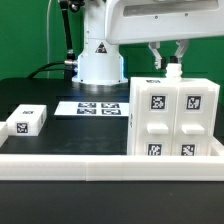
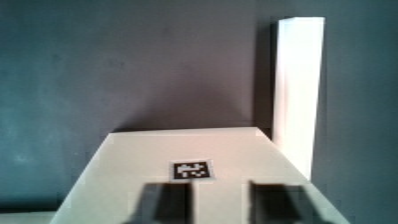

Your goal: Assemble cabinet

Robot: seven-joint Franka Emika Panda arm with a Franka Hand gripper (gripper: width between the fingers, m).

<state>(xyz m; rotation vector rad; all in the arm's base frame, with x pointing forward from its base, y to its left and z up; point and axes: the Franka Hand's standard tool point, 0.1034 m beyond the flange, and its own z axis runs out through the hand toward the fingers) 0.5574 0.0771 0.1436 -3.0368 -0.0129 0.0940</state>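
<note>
Cabinet (image 1: pixel 170 118) stood on the exterior view's right, on the matte black table (image 1: pixel 40 92). It was a white, blocky plastic box with smooth faces and softly rounded edges. Its near face was split into two tall fronts, side by side. Each front carried two square black-and-white tags (image 1: pixel 157 100).

Gripper (image 1: pixel 168 62) hung just over the cabinet's top edge, pointing down. The jaws were spread, one finger to either side of a small white nub on the top. Whether the fingers (image 1: pixel 182 52) touched it could not be told.

In the wrist view the gripper (image 2: pixel 219 188) showed as two dark, flat-sided bars set apart. The cabinet (image 2: pixel 178 150) lay between and beyond them as a pale, flat face bearing one tag. A long, narrow white bar (image 2: pixel 297 90) ran beside that face against the dark tabletop; what it belonged to was unclear.

Small block (image 1: pixel 27 121) lay well apart, on the exterior view's left. It was white and low, with a tag on top.

Marker board (image 1: pixel 100 107) lay flat and thin between the block and the cabinet, in front of the arm's glossy white rounded base (image 1: pixel 100 62).

A straight white rail (image 1: pixel 80 165) ran across the front of the table, just before the cabinet's foot.
</note>
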